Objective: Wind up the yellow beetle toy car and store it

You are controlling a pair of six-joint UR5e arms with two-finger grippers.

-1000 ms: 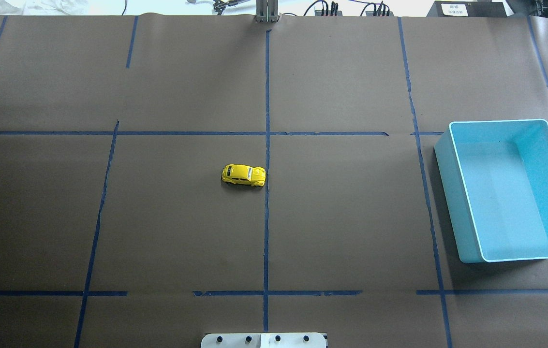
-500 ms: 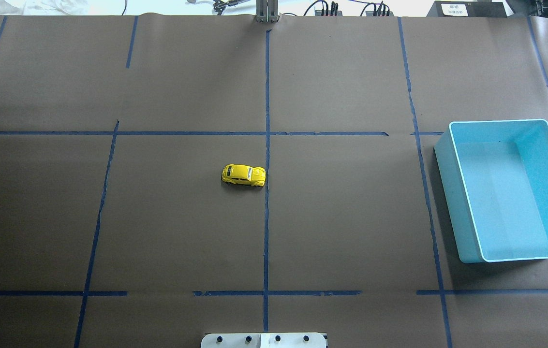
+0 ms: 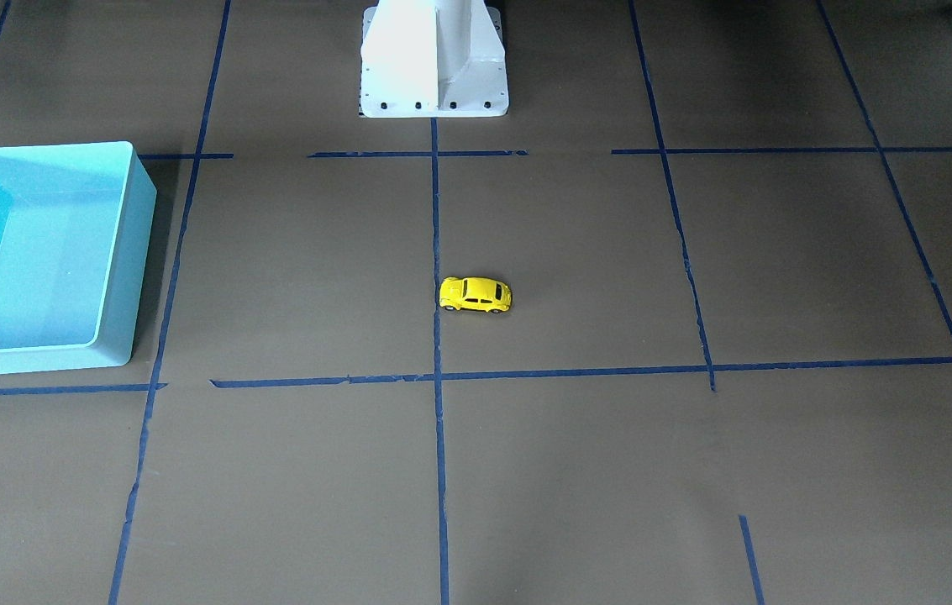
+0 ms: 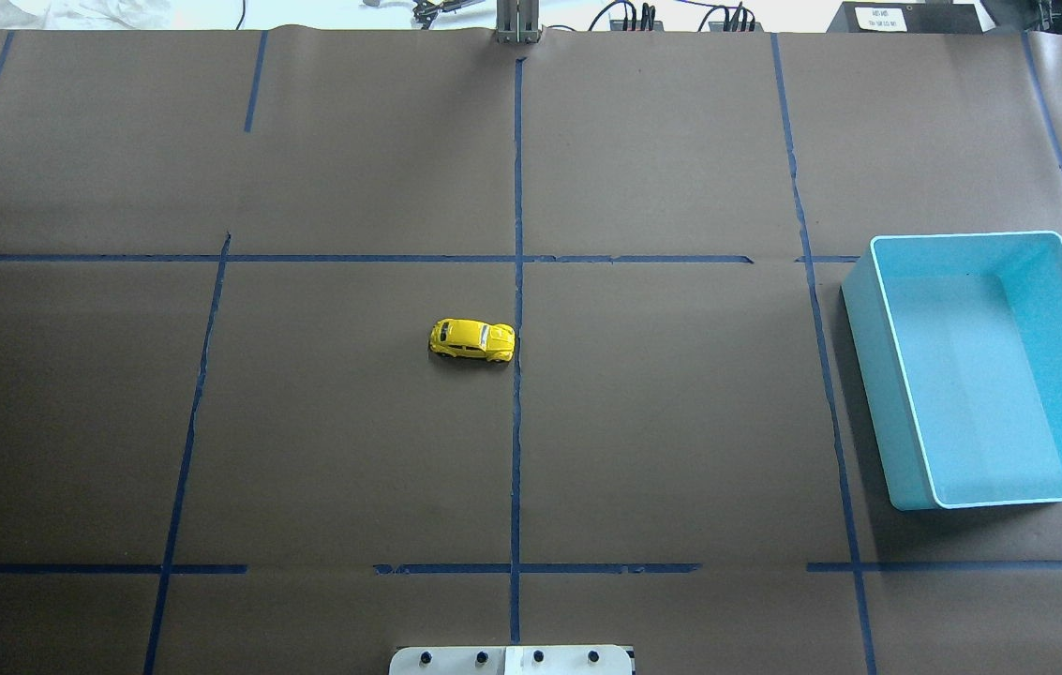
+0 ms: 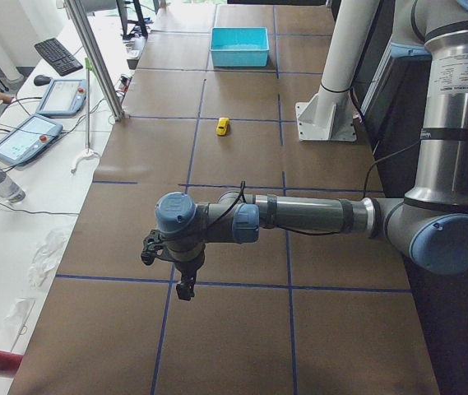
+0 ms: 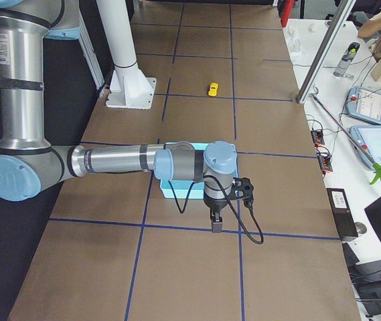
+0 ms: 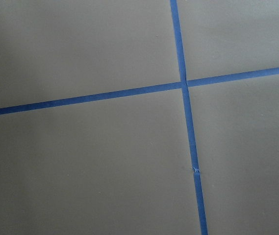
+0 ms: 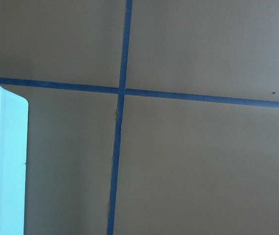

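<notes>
The yellow beetle toy car (image 4: 472,340) stands on its wheels near the middle of the brown table, just left of the centre tape line; it also shows as the car (image 3: 476,294), (image 5: 222,126), (image 6: 213,89). No gripper is near it. My left gripper (image 5: 186,288) hangs above the table far out at the left end, and my right gripper (image 6: 216,224) hangs at the right end beside the turquoise bin (image 4: 966,236). Both show only in the side views, so I cannot tell whether they are open or shut.
The turquoise bin (image 3: 144,193) holds nothing; its corner (image 8: 12,161) fills the lower left of the right wrist view. Blue tape lines grid the brown paper. The robot's white base (image 3: 433,59) stands at the near edge. Tablets and cables lie beyond the far edge.
</notes>
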